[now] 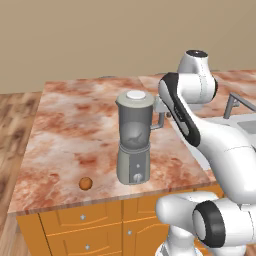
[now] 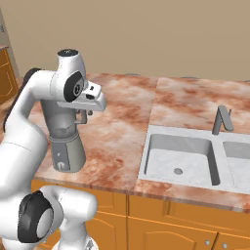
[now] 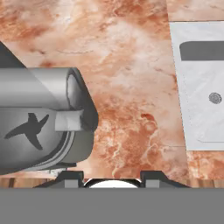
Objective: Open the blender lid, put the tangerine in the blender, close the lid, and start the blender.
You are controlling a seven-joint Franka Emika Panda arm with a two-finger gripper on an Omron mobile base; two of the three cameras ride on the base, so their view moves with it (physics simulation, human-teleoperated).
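The blender (image 1: 134, 145) stands near the counter's front edge, its smoky jar on a grey base with a round knob. The blender lid (image 1: 135, 97) sits flat on the jar's rim. The tangerine (image 1: 85, 183) lies on the counter to the left of the base, close to the edge. My gripper (image 2: 83, 116) hangs beside the jar's upper part, on its handle side, pointing down. In the hand view the gripper (image 3: 113, 178) is open with nothing between its fingertips (image 3: 72, 177). There the blender (image 3: 39, 127) lies at the left, its handle and blade showing.
A white sink (image 2: 179, 155) with a faucet (image 2: 222, 119) is set into the marble counter (image 1: 75, 130) to the right of the blender. Orange drawers (image 1: 82, 220) run below the front edge. A wood floor lies to the left.
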